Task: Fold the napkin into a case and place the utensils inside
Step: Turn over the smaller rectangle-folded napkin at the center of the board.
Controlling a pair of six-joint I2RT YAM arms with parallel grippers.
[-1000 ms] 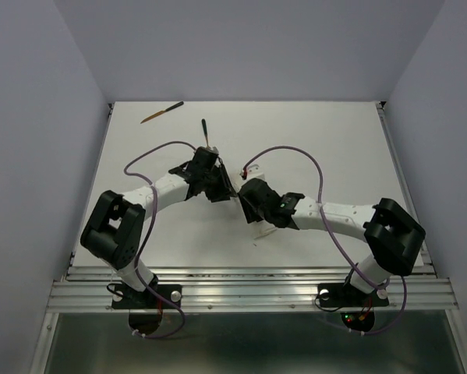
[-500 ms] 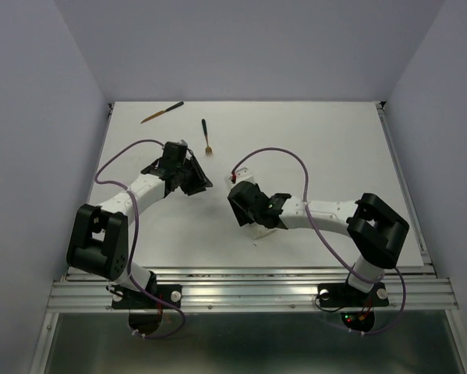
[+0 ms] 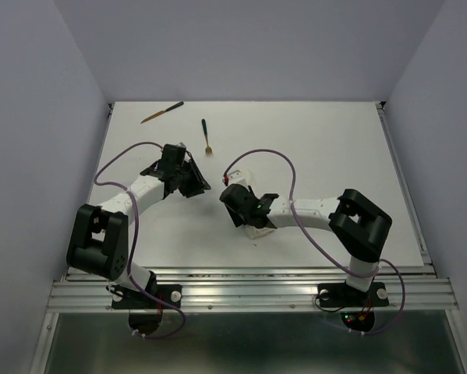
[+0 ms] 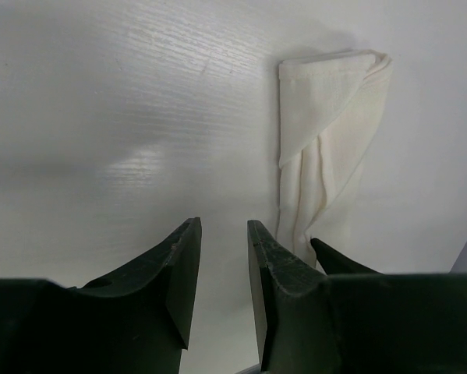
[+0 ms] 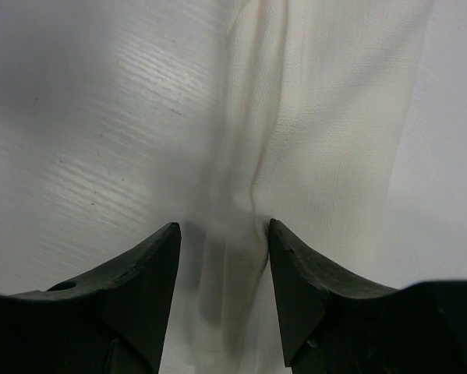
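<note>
The napkin [image 4: 327,132] lies folded into a narrow white case [image 5: 327,117] on the table. In the top view my right arm hides most of it, and only an end [image 3: 256,229] shows. My right gripper [image 5: 224,238] [image 3: 235,204] stands open low over it, with a raised fold of cloth between its fingers. My left gripper [image 4: 221,234] [image 3: 199,184] is open and empty over bare table, just left of the case. Two utensils lie at the back left: a fork [image 3: 206,135] and a knife [image 3: 161,112].
Purple cables [image 3: 260,156] arch over both arms. The table [image 3: 334,156] ends in raised rails at left and right and a metal rail [image 3: 249,290] at the near edge. Walls enclose the back and sides.
My left gripper has drawn back to the left, away from the fork, which now lies flat. My right gripper has slid left along the napkin.
</note>
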